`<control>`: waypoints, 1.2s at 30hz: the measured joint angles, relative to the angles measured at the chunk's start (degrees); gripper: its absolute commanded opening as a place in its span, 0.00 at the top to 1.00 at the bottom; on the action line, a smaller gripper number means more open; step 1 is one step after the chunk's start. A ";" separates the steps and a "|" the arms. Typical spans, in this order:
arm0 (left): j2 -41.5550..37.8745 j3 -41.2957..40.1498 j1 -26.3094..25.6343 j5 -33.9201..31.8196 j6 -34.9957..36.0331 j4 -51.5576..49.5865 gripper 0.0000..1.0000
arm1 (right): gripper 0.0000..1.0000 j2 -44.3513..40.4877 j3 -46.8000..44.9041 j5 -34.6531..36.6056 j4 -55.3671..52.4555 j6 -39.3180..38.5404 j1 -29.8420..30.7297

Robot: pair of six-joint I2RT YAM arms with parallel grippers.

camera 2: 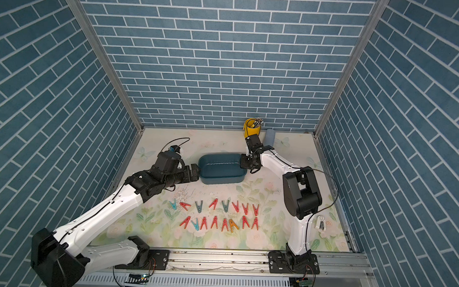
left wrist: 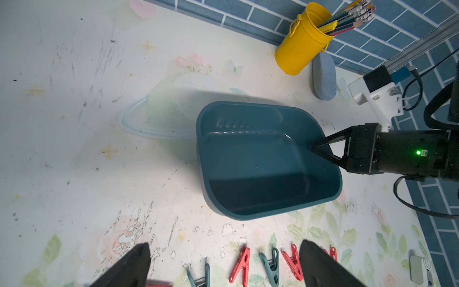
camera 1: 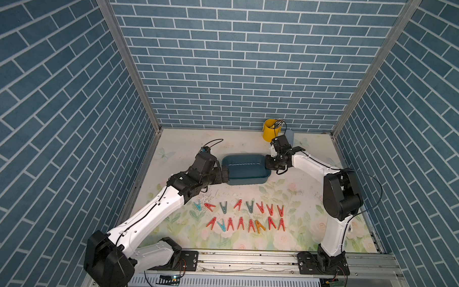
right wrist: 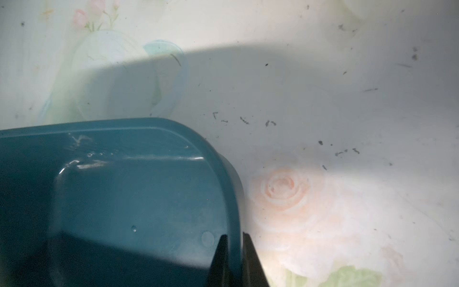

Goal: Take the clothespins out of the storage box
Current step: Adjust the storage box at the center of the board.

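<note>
Pale blue-grey oblong case [camera 1: 290, 134] being half hidden behind right arm. Dark teal rounded plastic storage box [camera 1: 244, 169] being seen empty, with end wall being clamped by right gripper [right wrist: 233, 236]. Small red, teal, orange plastic clothespins [camera 1: 241, 223] being seen in two rows on floral table [camera 1: 299, 230], apart from box. Left gripper [camera 1: 225, 176] being held beside opposite end, jaws wide apart.

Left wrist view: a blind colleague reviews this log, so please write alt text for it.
An empty dark teal storage box sits on a floral table, the right claw pinching its rim. Red and teal clothespins lie near the open left claw; a yellow bucket of metal-tipped sticks and a blue-grey case stand beyond.
</note>
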 measured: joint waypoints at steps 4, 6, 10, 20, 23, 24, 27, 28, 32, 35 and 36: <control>0.87 -0.02 2.08 3.10 1.29 2.54 0.00 | 1.00 0.20 0.00 -5.90 -5.57 0.79 -1.38; 1.53 -0.09 2.93 4.57 1.77 3.54 0.00 | 1.00 0.26 -0.02 -8.83 -7.61 1.49 -1.62; 1.79 -0.68 3.93 7.19 2.54 5.27 0.01 | 1.00 0.26 -0.28 -12.41 -9.84 3.30 -1.79; 1.81 -1.70 4.96 11.17 2.84 7.39 0.00 | 1.00 0.26 -0.33 -12.02 -12.46 6.16 -2.64; 1.81 -1.70 5.22 11.32 2.86 7.50 0.00 | 1.00 0.09 -0.90 -8.52 -10.43 6.75 -2.56; 1.81 -1.70 5.27 11.37 2.86 7.48 0.00 | 1.00 -0.22 -1.62 -7.08 -9.11 6.97 -2.40; 1.81 -1.70 5.44 11.65 2.91 7.43 0.00 | 1.00 -1.51 -4.33 -3.34 -5.16 7.06 -1.92; 1.81 -1.70 5.49 11.69 2.99 7.37 0.00 | 1.00 -2.05 -5.25 -1.73 -3.54 7.08 -1.66; 2.19 -1.64 5.53 11.72 3.10 7.10 0.00 | 1.00 -3.69 -8.52 3.37 2.25 6.99 0.11; 2.99 -1.18 5.55 11.72 3.15 6.49 0.00 | 1.00 -4.28 -10.49 6.88 6.19 6.56 1.77; 3.21 -0.96 5.55 11.72 3.17 6.36 0.00 | 0.99 -4.39 -10.95 7.89 7.17 6.34 2.25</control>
